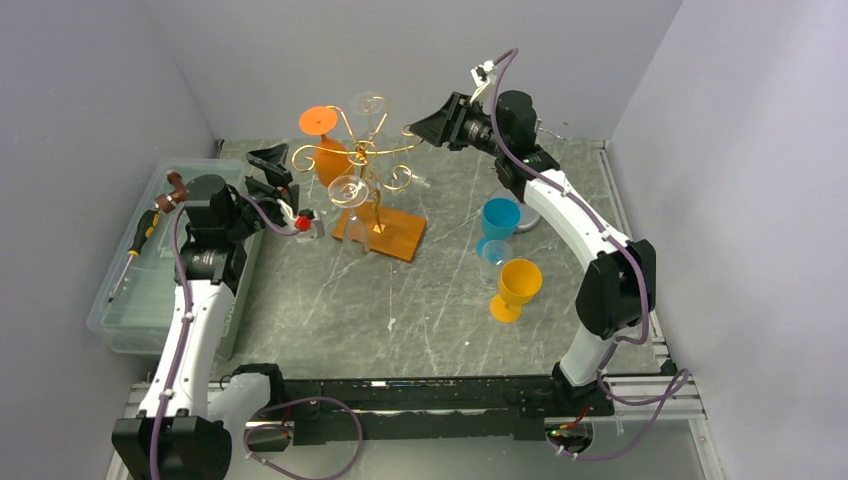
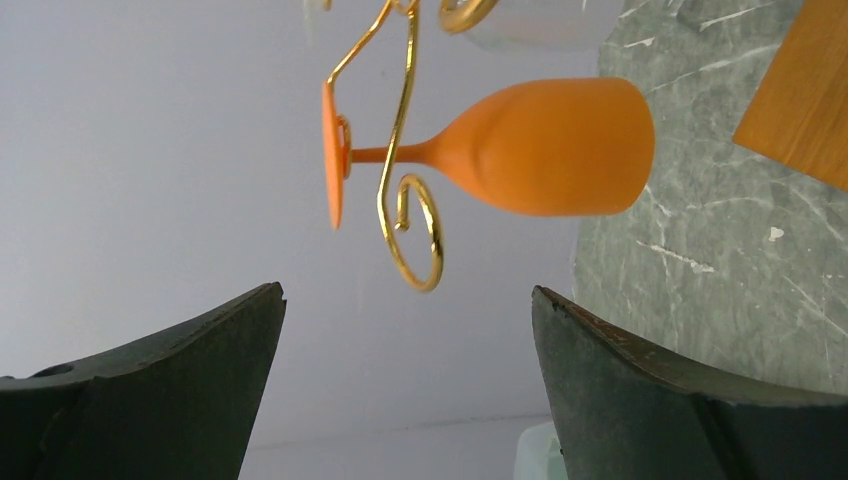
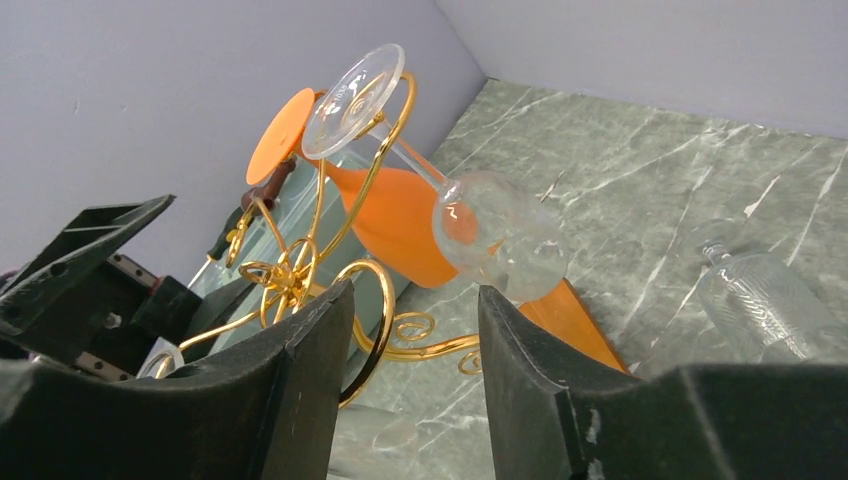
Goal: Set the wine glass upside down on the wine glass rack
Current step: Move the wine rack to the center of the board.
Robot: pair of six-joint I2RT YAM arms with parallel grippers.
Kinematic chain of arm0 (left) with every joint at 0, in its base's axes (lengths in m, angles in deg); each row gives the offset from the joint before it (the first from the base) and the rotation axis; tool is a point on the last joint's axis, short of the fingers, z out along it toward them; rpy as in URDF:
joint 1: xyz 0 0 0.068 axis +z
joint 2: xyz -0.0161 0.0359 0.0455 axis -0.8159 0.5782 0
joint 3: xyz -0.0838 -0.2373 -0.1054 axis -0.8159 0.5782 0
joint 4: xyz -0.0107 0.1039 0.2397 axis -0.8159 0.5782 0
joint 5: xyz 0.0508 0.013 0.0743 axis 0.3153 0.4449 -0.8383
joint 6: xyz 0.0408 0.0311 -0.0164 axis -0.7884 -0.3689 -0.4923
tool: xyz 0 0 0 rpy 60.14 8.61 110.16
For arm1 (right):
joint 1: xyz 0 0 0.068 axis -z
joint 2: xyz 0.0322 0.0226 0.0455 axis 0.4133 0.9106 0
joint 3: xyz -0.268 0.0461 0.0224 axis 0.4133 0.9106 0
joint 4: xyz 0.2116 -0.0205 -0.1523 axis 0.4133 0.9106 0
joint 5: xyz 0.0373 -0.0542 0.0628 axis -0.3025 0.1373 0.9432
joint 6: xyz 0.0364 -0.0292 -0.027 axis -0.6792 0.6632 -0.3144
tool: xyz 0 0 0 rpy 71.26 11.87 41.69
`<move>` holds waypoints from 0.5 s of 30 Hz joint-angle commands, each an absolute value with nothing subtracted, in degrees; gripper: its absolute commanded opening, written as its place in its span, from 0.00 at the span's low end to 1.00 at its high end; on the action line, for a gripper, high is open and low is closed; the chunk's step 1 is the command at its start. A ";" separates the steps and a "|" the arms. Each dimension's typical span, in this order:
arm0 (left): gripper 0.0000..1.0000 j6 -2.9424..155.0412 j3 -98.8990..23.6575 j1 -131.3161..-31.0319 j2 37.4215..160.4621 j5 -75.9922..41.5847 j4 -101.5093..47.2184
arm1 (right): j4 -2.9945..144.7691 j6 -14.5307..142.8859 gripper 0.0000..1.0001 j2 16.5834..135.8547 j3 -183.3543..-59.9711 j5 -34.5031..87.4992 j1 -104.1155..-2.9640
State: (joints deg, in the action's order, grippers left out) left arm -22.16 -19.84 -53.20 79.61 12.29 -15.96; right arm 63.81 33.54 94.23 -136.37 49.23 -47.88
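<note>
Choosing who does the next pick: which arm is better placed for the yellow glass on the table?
Right. The yellow glass stands on the right arm's side; the right gripper is open, empty. The left gripper sits across the rack.

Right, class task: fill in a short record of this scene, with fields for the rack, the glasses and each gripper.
rack: gold wire on a wooden base
hung on it: orange glass, two clear glasses, all bowl down
standing: blue glass, yellow glass, upright on the table
left gripper: open, empty, facing the orange glass
right gripper: open, empty, at the rack
</note>
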 commanded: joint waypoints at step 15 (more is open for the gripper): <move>0.99 -3.03 -26.96 -52.90 73.28 6.34 -13.39 | 74.15 38.99 0.84 93.28 -141.27 48.02 -47.07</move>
